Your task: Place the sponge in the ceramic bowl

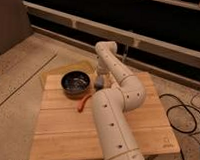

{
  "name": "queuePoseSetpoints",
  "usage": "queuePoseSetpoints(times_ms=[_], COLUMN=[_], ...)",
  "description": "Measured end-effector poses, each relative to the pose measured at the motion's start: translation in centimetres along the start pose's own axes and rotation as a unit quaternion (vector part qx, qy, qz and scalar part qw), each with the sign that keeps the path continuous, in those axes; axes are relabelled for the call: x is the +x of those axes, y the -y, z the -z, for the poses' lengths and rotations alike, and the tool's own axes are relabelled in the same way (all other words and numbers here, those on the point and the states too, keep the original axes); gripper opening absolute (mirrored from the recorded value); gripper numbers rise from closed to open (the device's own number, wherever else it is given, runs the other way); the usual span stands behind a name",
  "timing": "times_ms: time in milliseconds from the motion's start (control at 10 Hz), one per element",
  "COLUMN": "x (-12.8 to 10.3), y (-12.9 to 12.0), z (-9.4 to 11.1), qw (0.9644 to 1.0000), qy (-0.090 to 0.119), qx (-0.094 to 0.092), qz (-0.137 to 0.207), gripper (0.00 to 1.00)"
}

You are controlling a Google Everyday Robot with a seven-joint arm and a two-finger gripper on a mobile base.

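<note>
The sponge (99, 84) is seen just right of the bowl (64, 83), under the fingers (100, 74), whose spread cannot be told.

Lab-like test space, concrete floor (15, 103), loose cables (185, 112), wooden worktable (66, 135)

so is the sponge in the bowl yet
Out. The sponge is just right of the bowl, outside its rim, right at the pincer; the bowl looks empty.
</note>
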Motion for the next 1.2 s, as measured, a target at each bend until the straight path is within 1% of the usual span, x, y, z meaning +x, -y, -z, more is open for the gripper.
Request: queuePoseSetpoints(times_ms=[100, 200, 300, 500, 600, 700, 800, 900, 1000, 1200], x=[0.2, 0.5, 0.6, 0.7, 0.8, 0.8, 0.6, 0.4, -0.1, -0.5], y=[0.1, 0.0, -0.3, -0.7, -0.7, -0.7, -0.7, -0.6, -0.4, 0.0], z=[-0.2, -0.6, -0.8, -1.0, -1.0, -1.0, -0.8, -0.4, 0.5, 2.3], qw=[1.0, 0.9999, 0.9999, 0.9996, 0.9996, 0.9996, 0.9996, 0.9997, 0.9998, 0.9997], qy=[-0.004, -0.01, -0.013, -0.019, -0.019, -0.019, -0.015, -0.008, 0.004, 0.017], qx=[-0.002, -0.006, -0.009, -0.017, -0.019, -0.021, -0.022, -0.023, -0.022, -0.016], qz=[-0.001, 0.0, 0.003, 0.009, 0.01, 0.01, 0.009, 0.005, 0.0, -0.002], gripper=[0.65, 0.61, 0.53, 0.28, 0.2, 0.07, 0.01, 0.0, 0.0, 0.0])
